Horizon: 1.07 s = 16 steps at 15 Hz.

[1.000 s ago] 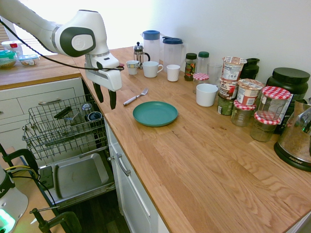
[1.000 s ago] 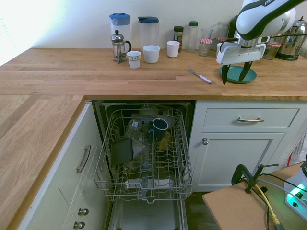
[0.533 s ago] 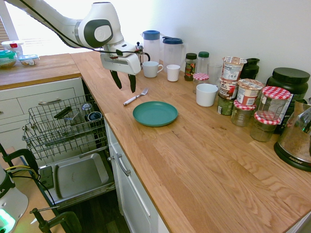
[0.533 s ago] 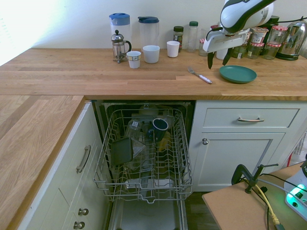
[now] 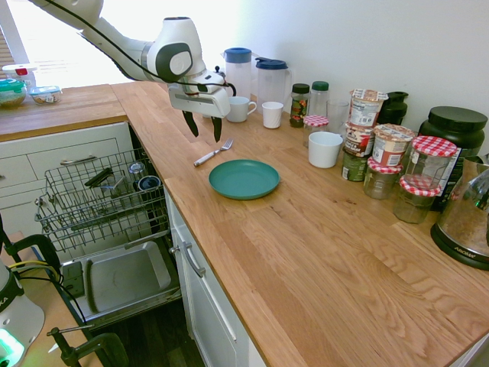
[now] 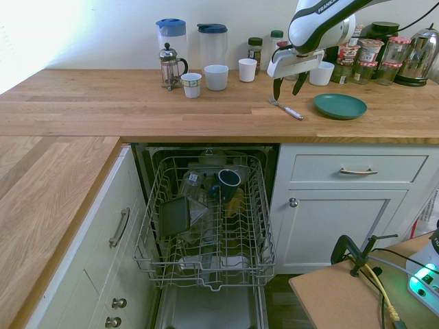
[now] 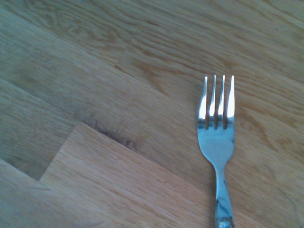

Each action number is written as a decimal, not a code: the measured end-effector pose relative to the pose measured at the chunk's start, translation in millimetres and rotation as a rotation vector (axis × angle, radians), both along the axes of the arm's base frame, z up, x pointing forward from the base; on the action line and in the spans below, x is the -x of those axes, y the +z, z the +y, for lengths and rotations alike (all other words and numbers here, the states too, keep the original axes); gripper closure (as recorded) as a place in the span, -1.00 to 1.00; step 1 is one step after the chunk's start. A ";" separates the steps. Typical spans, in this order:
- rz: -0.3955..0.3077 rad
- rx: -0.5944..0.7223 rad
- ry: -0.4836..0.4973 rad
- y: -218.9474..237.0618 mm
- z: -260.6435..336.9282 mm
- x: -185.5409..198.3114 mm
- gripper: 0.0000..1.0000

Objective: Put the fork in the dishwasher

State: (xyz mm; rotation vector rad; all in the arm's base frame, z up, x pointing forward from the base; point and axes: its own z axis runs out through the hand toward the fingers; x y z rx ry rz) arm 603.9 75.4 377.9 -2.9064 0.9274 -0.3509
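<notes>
Second exterior view: the gripper (image 6: 289,95) is held wide open above the counter (image 6: 171,113), with nothing gripped. Beneath it the fork (image 6: 287,108) is seen lying flat, beside the teal plate (image 6: 340,106) and apart from it. It will probably be found light, stiff and a little slippery, hardly fragile; it is best pinched across the handle, near its middle, before being carried to the open dishwasher (image 6: 212,274).

Wooden countertop (image 5: 306,252) with fork (image 5: 213,153), teal plate (image 5: 244,179), white cups (image 6: 216,77), jars (image 5: 416,197)
</notes>
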 end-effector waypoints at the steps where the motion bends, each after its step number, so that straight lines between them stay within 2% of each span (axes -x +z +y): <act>1: 0.013 0.002 -0.003 -4.3 -1.1 -3.7 -1.00; 7: 0.076 0.008 -0.013 -27.7 -3.5 -13.3 -1.00; 8: 0.087 0.007 -0.016 -30.4 -4.9 -13.2 1.00; 16: 0.128 -0.002 -0.024 -38.4 -12.8 -22.0 1.00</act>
